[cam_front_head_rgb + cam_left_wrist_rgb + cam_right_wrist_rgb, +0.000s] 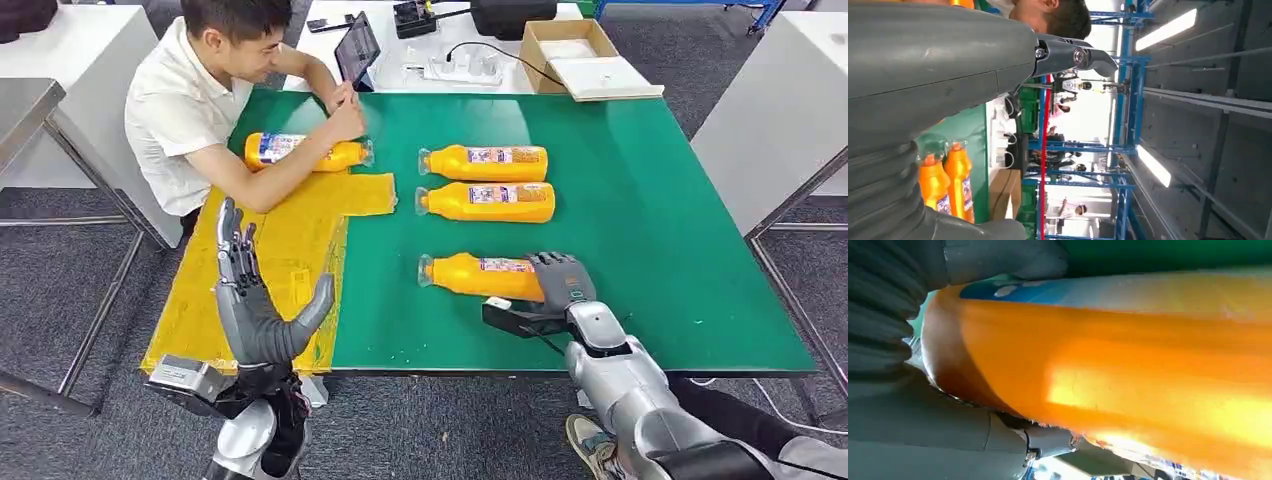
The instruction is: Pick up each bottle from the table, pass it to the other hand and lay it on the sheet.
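Lower centre of the head view, the right hand (562, 283) wraps the base of the nearest orange plastic bottle (478, 276) lying on the green worktop (640, 220); its fingers hide the bottle's end. The left hand (258, 300) is raised, fingers spread, empty, over the yellow sheet (280, 250). A person's forearm (275, 180) partly covers another bottle (300, 152) there.

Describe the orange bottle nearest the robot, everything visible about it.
The nearest bottle is clear plastic, by its look, filled with orange liquid, with a clear cap at its neck and a blue, white and red label around its middle. It lies on its side on the green table, neck pointing toward the yellow sheet, apart from the two bottles beyond it. The right hand wraps its base end, fingers over the top; the right wrist view shows it close against the palm.
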